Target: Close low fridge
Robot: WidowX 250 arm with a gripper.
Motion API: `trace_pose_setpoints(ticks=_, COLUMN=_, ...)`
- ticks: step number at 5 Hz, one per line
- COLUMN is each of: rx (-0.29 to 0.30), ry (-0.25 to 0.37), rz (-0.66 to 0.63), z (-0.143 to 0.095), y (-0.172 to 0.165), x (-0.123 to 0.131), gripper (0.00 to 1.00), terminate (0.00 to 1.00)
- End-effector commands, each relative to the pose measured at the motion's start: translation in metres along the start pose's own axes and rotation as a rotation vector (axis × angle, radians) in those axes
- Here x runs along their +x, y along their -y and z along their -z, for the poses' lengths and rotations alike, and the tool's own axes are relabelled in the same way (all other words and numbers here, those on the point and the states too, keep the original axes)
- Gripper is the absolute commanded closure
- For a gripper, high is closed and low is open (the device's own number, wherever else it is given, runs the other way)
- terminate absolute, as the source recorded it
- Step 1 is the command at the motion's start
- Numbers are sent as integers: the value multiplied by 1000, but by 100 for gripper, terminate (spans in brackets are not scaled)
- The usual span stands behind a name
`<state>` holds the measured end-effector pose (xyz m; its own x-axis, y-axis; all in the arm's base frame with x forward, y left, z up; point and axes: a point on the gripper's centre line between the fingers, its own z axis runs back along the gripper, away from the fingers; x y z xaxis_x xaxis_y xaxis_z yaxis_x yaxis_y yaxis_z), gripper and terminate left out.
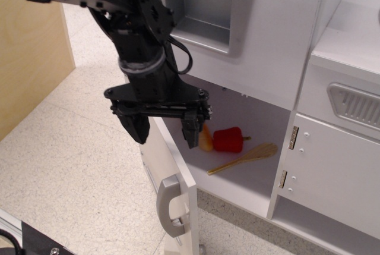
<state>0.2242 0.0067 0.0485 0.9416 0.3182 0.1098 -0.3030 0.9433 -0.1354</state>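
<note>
Fig.: single view, toy kitchen w/ arm at door. The low fridge (237, 154) sits at bottom centre, beneath the white panel w/ grey dispenser recess (199, 6). Its door (172, 175) hangs partly open, seen nearly edge-on, swung out toward the bottom centre of the frame; grey bar handle (170, 206) faces the viewer near the bottom edge. Inside, on the compartment floor: orange item (205, 141) (partly hidden), red pepper (228, 139), whisk.

Gripper (167, 131): jaws spread wide, holding nothing; the two fingers straddle the door's top edge, left finger (136, 127) on the outer face side, the other on the inner side. Contact w/ the door cannot be told.

Step in hand (judged): pushing the door shut; task approx. halfway, gap still wide. To do it well: press w/ the outer finger against the door's outer face, far from the hinge, & sweep along the door's arc toward the right edge of the opening. Clear the inner finger before the gap narrows, else it gets pinched vs. the frame. Contents look far enough inside not to block.
</note>
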Motion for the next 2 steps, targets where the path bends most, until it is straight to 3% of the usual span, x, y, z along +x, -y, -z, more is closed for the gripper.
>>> trace_pose_setpoints(ticks=1, rx=77, ry=15, rz=112, z=15, y=-52, x=-22, gripper=0, terminate=0)
trace_pose_setpoints(ticks=2, rx=110, ry=39, rz=144, z=25, y=-79, x=-24, gripper=0, terminate=0)
